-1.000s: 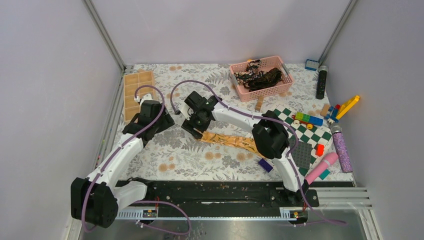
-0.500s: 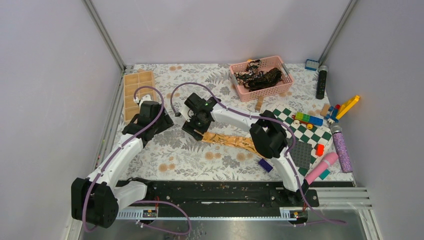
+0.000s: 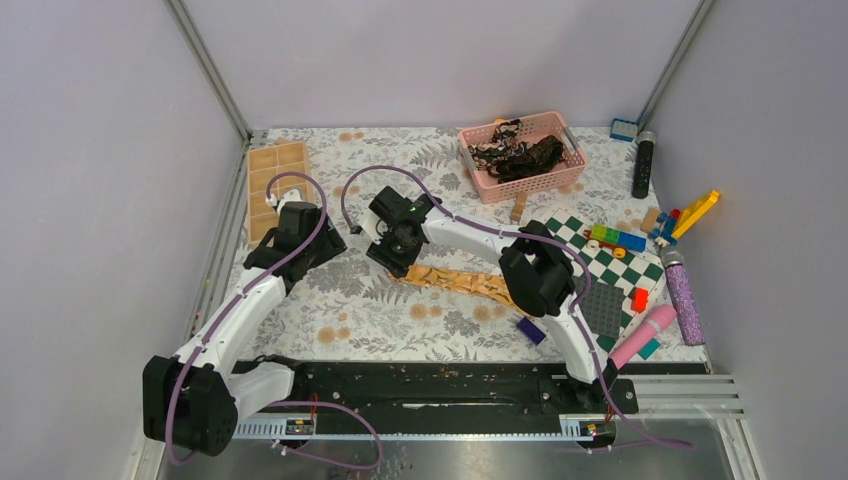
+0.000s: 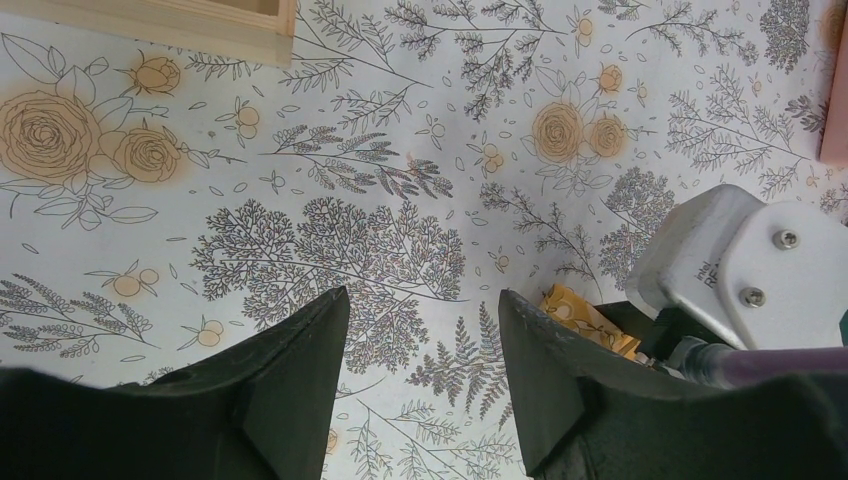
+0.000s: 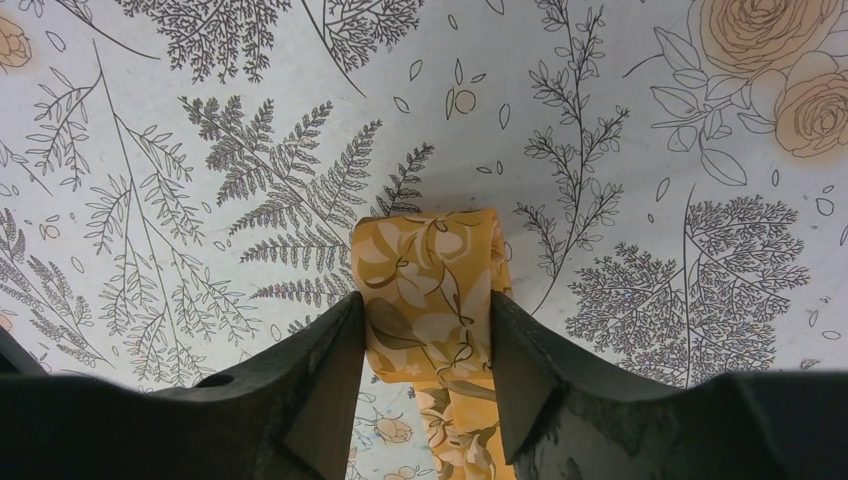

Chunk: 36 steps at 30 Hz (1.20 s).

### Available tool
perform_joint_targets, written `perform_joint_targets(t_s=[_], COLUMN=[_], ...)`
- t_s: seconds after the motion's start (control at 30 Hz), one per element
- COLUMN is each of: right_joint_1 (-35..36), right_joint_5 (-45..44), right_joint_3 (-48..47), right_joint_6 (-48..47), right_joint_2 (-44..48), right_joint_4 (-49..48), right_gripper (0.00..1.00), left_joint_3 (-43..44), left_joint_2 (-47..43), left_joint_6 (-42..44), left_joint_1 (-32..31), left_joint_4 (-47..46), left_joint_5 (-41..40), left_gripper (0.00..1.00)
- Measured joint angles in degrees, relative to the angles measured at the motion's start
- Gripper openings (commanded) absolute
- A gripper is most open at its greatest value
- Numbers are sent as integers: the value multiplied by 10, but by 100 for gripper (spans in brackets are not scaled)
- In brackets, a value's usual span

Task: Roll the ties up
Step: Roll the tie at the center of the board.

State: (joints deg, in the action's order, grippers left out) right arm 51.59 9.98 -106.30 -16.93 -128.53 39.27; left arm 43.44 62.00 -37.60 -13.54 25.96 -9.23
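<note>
Floral tablecloth [image 3: 380, 320] between grey walls [image 3: 430, 60]; right claw [image 5: 425, 300] pinches golden tie [image 5: 430, 250], left claw [image 4: 422, 298] spread.

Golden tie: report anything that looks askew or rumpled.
The golden tie lies crumpled and wavy, slanting across the floral cover, not flat. Only its tip is folded over, gripped by the right gripper. The dark ties sit tangled in the pink basket, unrolled.
</note>
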Motion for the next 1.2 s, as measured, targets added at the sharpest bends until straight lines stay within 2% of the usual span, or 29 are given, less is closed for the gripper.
perform_joint_targets(t_s=[0.13,0.3,0.37,0.57,0.7,0.8,0.97,1.2], right_joint_1=[0,0,0,0,0,0,-1,-26], right_joint_5=[0,0,0,-4,-10,-16,-51,-84], right_joint_3=[1,2,2,2,5,24,69,217], right_joint_6=[0,0,0,7,17,36,130,350], right_joint_2=[0,0,0,0,8,40,128,245], right_joint_4=[0,0,0,-1,-13,-36,-84,-171], right_gripper=[49,51,57,86,92,93,86,51], left_joint_3=[0,0,-1,-7,-7,-7,-7,-16], left_joint_2=[0,0,0,0,0,0,1,44], left_joint_6=[0,0,0,0,1,2,1,-14], left_joint_1=[0,2,2,3,4,4,4,-3], left_joint_4=[0,0,0,-1,-3,-6,-24,-87], left_joint_5=[0,0,0,3,12,20,46,99], left_gripper=[59,59,59,60,66,68,72,74])
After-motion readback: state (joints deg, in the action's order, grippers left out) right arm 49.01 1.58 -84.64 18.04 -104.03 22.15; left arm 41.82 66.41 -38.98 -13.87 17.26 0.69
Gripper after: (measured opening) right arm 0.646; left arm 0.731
